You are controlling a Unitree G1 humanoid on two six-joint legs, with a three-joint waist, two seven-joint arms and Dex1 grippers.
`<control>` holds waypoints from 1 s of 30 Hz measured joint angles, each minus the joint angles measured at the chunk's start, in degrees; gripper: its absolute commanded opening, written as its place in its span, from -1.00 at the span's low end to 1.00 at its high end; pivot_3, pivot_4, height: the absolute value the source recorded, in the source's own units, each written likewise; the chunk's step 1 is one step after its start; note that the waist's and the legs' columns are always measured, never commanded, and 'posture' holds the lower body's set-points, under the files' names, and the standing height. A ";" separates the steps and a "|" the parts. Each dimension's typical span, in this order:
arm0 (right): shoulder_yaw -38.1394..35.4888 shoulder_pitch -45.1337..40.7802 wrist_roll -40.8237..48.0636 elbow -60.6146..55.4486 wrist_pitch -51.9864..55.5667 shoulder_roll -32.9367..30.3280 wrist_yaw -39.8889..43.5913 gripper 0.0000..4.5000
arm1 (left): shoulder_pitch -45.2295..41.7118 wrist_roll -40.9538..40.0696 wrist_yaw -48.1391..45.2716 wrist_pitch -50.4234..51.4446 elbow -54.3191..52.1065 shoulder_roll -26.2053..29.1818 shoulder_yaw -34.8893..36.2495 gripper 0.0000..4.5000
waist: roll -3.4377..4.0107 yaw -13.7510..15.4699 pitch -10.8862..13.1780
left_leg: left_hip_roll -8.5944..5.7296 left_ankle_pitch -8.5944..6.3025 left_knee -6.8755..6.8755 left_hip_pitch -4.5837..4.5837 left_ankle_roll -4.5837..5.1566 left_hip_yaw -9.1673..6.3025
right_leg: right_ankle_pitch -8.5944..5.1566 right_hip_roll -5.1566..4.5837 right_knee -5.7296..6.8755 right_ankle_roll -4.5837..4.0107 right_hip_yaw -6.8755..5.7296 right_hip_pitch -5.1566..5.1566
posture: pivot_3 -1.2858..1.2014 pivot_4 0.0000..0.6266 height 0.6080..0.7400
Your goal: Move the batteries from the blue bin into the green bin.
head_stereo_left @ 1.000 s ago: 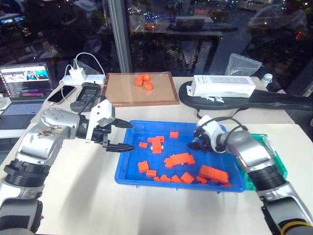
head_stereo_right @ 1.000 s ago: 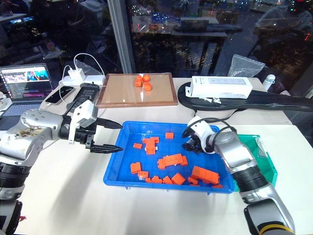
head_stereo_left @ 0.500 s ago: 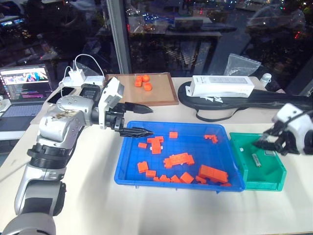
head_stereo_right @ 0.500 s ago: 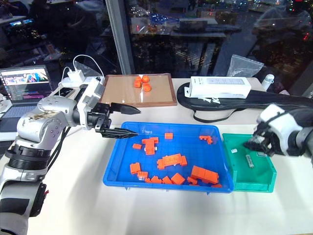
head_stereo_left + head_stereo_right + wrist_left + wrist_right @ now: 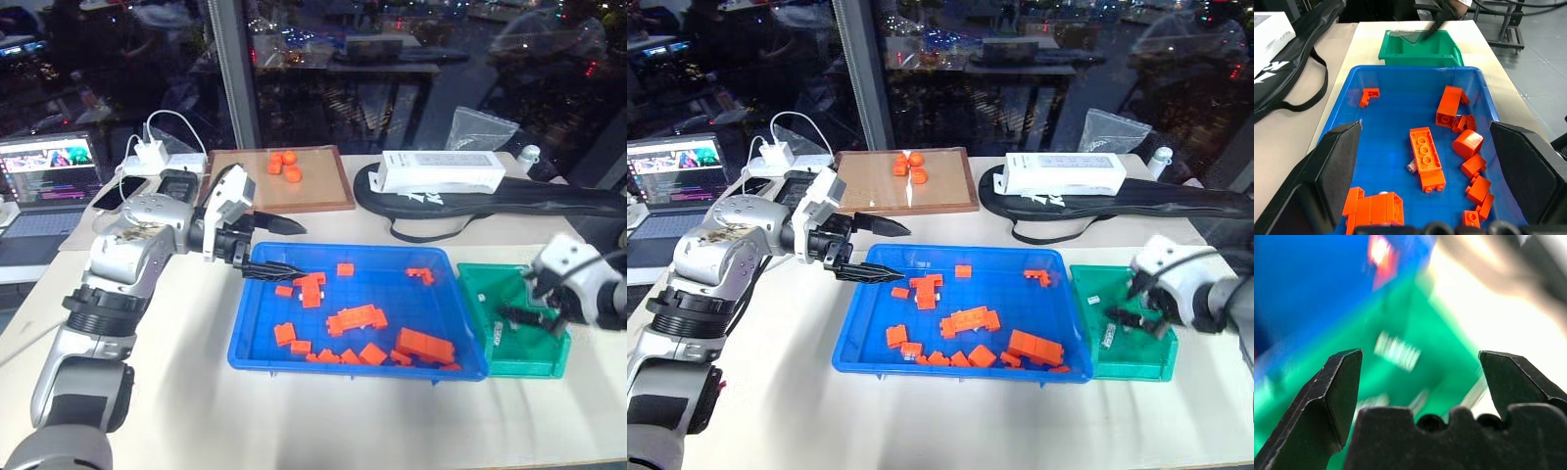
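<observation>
The blue bin (image 5: 397,294) lies mid-table, holding several orange bricks (image 5: 358,318). In the left wrist view a small silvery battery (image 5: 1411,166) rests against a long brick inside it. The green bin (image 5: 1136,364) stands right against the blue bin's right end, and a battery (image 5: 1107,337) lies on its floor. My right gripper (image 5: 1125,303) hovers over the green bin, open, with nothing between its fingers (image 5: 1337,391). My left gripper (image 5: 309,250) hangs open and empty over the blue bin's far left corner, pointing right.
A wooden-framed board (image 5: 245,186) with orange pieces sits behind the blue bin. Behind on the right are a white box (image 5: 446,171) and a black bag (image 5: 558,201). A laptop (image 5: 44,171), phones and a charger lie at the far left.
My right gripper has left the blue bin, swung right to above the green bin and opened its jaws. My left gripper has shifted a little right and up, over the blue bin's corner.
</observation>
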 measured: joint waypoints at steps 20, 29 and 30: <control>35.47 -18.47 -9.36 8.41 -14.32 21.05 13.84 0.98 | 9.42 0.43 3.30 2.12 -9.33 6.42 0.96 1.00 | -0.06 0.87 0.02 | 0.01 0.00 0.16 -0.12 0.00 0.17 | 0.10 -0.04 0.13 -0.22 -0.15 -0.06 | 0.03 -0.52 1.00; 37.95 -19.83 -13.88 13.19 -14.89 24.70 13.77 0.04 | 12.99 1.45 4.01 2.77 -12.28 9.85 1.03 1.00 | -0.06 0.80 0.02 | 0.01 0.00 0.18 -0.11 -0.01 0.18 | 0.09 -0.05 0.17 -0.23 -0.16 -0.06 | 0.03 -0.52 1.00; 38.09 -19.95 -14.30 13.49 -15.00 24.82 13.82 -0.12 | 12.99 1.46 4.36 2.77 -12.28 9.83 1.02 1.00 | -0.06 0.84 0.02 | 0.00 0.00 0.19 -0.11 -0.01 0.18 | 0.09 -0.05 0.16 -0.23 -0.16 -0.06 | 0.03 -0.52 1.00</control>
